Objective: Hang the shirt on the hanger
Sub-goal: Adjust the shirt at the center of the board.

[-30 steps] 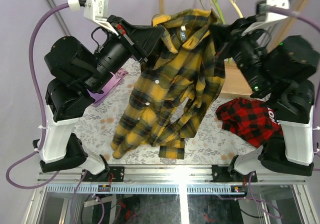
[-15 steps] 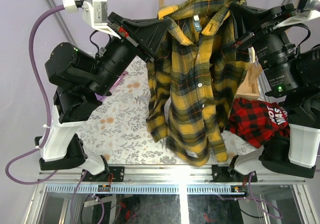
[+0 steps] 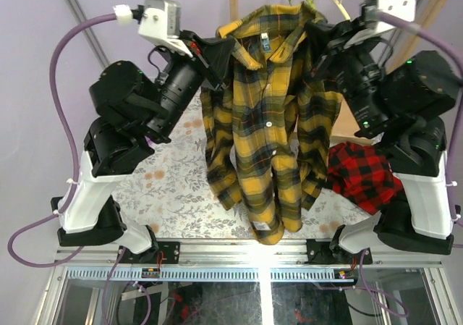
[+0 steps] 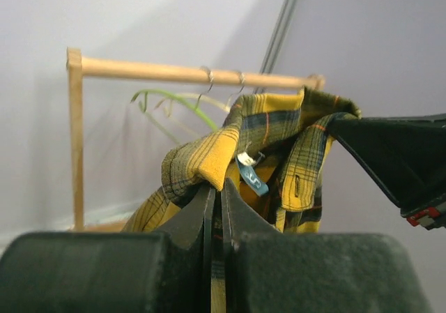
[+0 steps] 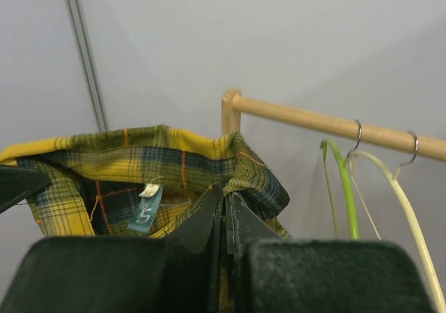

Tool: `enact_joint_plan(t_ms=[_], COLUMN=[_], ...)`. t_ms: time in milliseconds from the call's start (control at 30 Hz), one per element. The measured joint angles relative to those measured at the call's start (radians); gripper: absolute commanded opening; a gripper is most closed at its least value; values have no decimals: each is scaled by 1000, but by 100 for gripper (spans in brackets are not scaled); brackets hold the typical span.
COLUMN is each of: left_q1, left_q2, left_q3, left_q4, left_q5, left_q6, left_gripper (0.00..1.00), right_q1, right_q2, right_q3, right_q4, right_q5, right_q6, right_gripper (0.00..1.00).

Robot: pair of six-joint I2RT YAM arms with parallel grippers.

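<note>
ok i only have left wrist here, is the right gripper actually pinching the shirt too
Observer: yes, the right wrist view shows the right gripper shut on the shirt at its collar
Operator: and whats below the shirt
Observer: in the top view it hangs full length between the arms, sleeves dangling above the table
Operator: anything else down there
Observer: a red plaid garment lies on the table by the right arm's base
</note>
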Motion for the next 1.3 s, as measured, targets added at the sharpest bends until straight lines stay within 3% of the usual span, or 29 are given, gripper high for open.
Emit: enact_joint_plan(t_ms=[133,333,600,833,1067,1133,1200,1300], left_q1=[3,10,16,76,253,309,361,405], left_q2=[-32,-235,-425,-447,-294,-254,-206,-147], left_q3=[-126,-703,-1272,-1433,-1461,-1482,-1505,-1510], left_q4=[-72,-134,-193,-137,54,116,167,198], left_q5=[-32,13,105,162,277,321,372,446], left_q6=[-48,-222,-489,-575,-558,-547,-532,-505], left_gripper=[0,0,0,0,0,1,15,37], right_q1=[0,-1,-1,-37,-220,-271,-310,-329], right_q2=[-45,-294,-464,-466,-294,-250,-196,-152], right_q3=[-147,-742,-1226,-1405,-1484,-1520,-1543,-1545], right_q4=[-38,-131,-253,-225,-14,49,95,120], right_q5=[21,17,-98,-169,-248,-271,-292,-323], right_q6=[39,256,604,711,668,658,650,636], right_gripper=[0,0,0,0,1,7,34,60])
